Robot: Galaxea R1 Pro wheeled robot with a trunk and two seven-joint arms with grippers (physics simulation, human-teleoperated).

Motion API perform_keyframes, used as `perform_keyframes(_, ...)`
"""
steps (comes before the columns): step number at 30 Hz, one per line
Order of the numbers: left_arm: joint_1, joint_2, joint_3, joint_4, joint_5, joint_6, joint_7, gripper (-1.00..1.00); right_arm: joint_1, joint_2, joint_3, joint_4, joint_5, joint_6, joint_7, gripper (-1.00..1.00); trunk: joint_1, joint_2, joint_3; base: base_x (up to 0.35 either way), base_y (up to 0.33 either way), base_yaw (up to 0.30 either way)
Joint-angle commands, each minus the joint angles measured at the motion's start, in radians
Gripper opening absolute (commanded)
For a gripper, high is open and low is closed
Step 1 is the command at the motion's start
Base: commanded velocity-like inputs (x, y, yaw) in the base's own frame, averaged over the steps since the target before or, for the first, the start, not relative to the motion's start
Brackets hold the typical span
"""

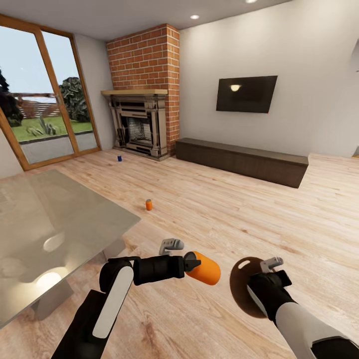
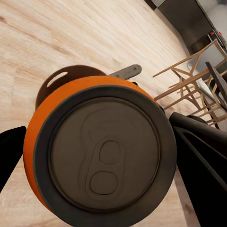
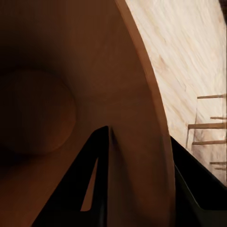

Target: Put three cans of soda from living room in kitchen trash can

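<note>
My left gripper (image 1: 195, 265) is shut on a bright orange can of soda (image 1: 206, 269) held sideways low over the floor; in the left wrist view its grey lid (image 2: 104, 153) faces the camera between the black fingers (image 2: 201, 161). Just beside it, the brown tash can (image 1: 243, 291) hangs tilted with its dark mouth toward the can, and my right gripper (image 1: 268, 277) is shut on its rim (image 3: 142, 156). A second orange can (image 1: 148, 204) stands on the floor ahead. The dark blue can (image 1: 119, 158) stands near the fireplace (image 1: 139, 124).
This is the living room: brick chimney (image 1: 147, 60), black TV (image 1: 247, 93), long dark bench (image 1: 242, 159) along the wall. A glass-topped table (image 1: 60, 219) is close on my left. Glass doors (image 1: 45, 99) are at the far left. Wooden chairs (image 2: 198, 85) stand behind the trash can.
</note>
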Motion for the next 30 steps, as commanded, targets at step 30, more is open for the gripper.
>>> perform_keyframes(30,0.0,-0.006,-0.059,0.0,0.002,0.0,-0.034,-1.0,0.001,0.018,0.004,0.006,-0.009,-0.009,0.025,-1.0,0.0,0.0,0.0,0.0,0.0,0.0)
